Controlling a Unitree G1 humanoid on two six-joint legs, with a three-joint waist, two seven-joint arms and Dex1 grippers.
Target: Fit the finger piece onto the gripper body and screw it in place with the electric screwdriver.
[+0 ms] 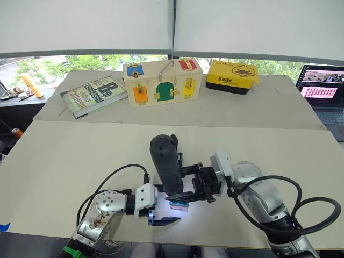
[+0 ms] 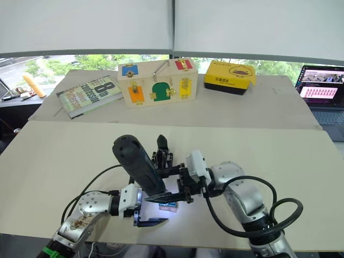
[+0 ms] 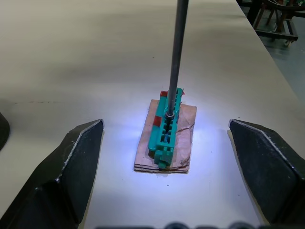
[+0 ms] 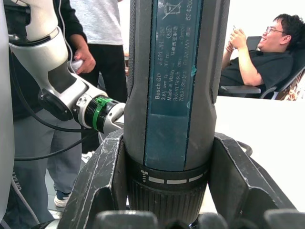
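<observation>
The electric screwdriver [image 1: 164,161] stands nearly upright at the table's front middle, with my right gripper [image 1: 180,186] shut on its barrel [image 4: 171,90]. Its lit bit [image 3: 174,57] comes down onto a teal ridged piece [image 3: 166,129] with red parts, lying on a brown pad. I cannot tell whether that teal piece is the finger piece. My left gripper [image 3: 165,126] is open, with one finger on each side of the teal piece and not touching it. The black gripper body [image 2: 161,156] sits just behind the screwdriver, a pointed claw sticking up from it.
On the far table stand a wooden latch box [image 1: 163,83], a book [image 1: 92,94] and a yellow box [image 1: 232,76]. A laptop [image 1: 325,88] sits at the far right. A standing person [image 4: 90,52] and a seated person [image 4: 257,52] are in my right wrist view.
</observation>
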